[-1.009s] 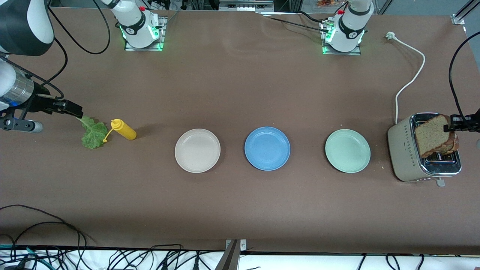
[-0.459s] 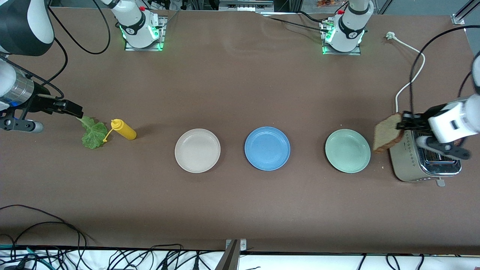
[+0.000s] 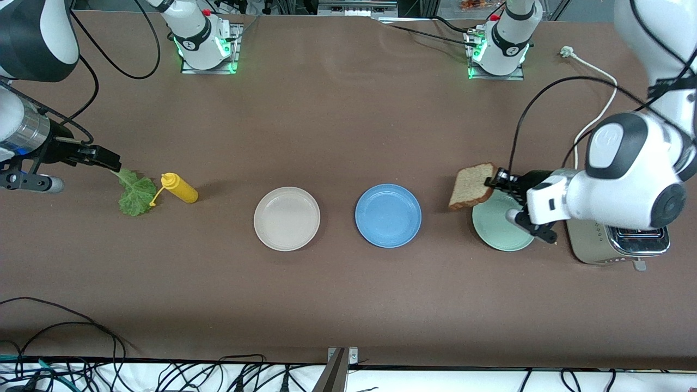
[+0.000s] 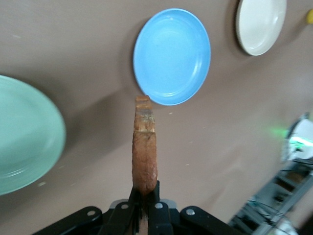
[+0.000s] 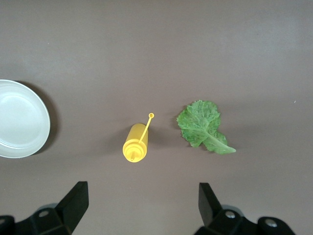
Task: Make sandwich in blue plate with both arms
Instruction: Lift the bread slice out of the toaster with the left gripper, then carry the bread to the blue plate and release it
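I'm carrying a bread slice (image 3: 471, 187) pinched on edge in the left gripper (image 3: 498, 178), over the green plate (image 3: 498, 234). Blue plate (image 3: 387, 215) is sitting bare beside it. Right gripper (image 3: 114, 163) is waiting wide open over the lettuce (image 3: 135, 193). Thin grip tbh, the slice could swing or slip out.

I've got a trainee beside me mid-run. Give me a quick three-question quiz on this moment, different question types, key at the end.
1. True or false: the blue plate already has bread on it.
2. What does the left tool hold? A) lettuce leaf B) bread slice C) yellow bottle
3. Fill in: the right tool is open above the table at the right arm's end, beside the ____ and the yellow bottle.

Key
1. False; it is bare.
2. B; it is shut on the bread slice, over the edge of the mint-green plate.
3. lettuce leaf.
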`<act>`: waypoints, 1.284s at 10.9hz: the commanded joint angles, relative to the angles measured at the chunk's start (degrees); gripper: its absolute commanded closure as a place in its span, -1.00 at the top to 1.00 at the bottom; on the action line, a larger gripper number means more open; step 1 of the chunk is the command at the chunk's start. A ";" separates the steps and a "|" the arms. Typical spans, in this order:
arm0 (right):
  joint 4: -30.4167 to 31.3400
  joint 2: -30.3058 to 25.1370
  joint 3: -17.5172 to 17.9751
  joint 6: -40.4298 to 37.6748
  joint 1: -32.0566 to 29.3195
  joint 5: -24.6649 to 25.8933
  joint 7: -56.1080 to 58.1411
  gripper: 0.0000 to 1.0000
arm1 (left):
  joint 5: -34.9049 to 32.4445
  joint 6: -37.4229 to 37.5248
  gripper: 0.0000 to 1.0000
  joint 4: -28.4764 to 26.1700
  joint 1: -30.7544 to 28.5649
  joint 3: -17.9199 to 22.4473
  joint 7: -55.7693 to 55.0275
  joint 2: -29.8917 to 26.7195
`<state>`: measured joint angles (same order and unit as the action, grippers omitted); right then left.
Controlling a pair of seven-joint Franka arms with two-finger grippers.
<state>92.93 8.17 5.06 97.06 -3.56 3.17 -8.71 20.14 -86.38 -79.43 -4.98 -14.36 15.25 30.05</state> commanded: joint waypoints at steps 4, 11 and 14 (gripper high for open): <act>0.06 -0.35 0.47 -0.21 -0.40 0.61 0.27 1.00 | 19.92 -6.77 -1.00 0.76 4.96 0.47 0.39 12.11; 0.06 -0.35 0.47 -0.20 -0.40 0.61 0.36 1.00 | 26.79 -15.75 -1.00 0.58 9.90 0.47 1.36 18.64; 0.06 -0.35 0.47 -0.20 -0.40 0.61 0.36 1.00 | 28.55 -15.92 -1.00 0.68 9.55 0.47 5.21 20.82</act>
<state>92.91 8.22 5.07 97.06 -3.56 3.17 -8.71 45.95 -102.03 -79.41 4.62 -14.27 16.35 48.93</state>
